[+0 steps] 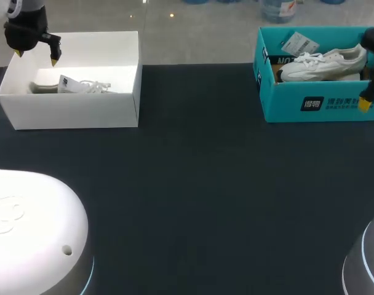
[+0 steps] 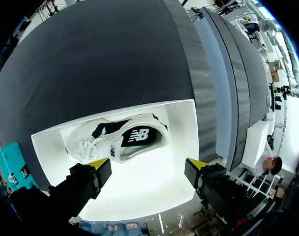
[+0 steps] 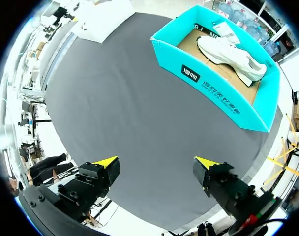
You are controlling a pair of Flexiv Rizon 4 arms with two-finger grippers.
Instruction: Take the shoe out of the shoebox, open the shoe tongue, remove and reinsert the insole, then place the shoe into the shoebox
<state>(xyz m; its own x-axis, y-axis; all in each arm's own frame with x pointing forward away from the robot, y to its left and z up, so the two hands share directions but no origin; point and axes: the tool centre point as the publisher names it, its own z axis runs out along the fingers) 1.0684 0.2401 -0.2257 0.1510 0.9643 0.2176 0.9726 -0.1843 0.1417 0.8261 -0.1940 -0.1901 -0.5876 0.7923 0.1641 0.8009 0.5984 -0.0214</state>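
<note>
White card forms the open box (image 1: 76,101) at the table's far left corner. A white shoe with black panels (image 1: 70,86) lies inside it against the near wall, with its tongue showing. The left gripper (image 1: 35,58) hangs over the box's far left part, above the rim. In the left wrist view its fingers (image 2: 98,167) stand wide apart with nothing between them. The panelled shoe (image 2: 117,137) lies ahead of the gripper (image 2: 147,167) on the box floor (image 2: 144,189), clear of both tips. There is no contact between the jaws and the shoe or the box.

The dark table (image 1: 193,184) runs across the middle.

At the far right stands a teal box (image 1: 316,104), also open. An all-white shoe (image 1: 325,64) lies along its floor, and a tag (image 1: 299,43) lies beside it towards the far wall. The right gripper (image 1: 365,101) sits at the view's right edge, in front of the box's near wall and outside it. In the right wrist view its fingers (image 3: 106,162) are spread wide over bare table and hold nothing. The teal box (image 3: 213,93) and its shoe (image 3: 230,51) lie well ahead of this gripper (image 3: 157,162), apart from both tips.
</note>
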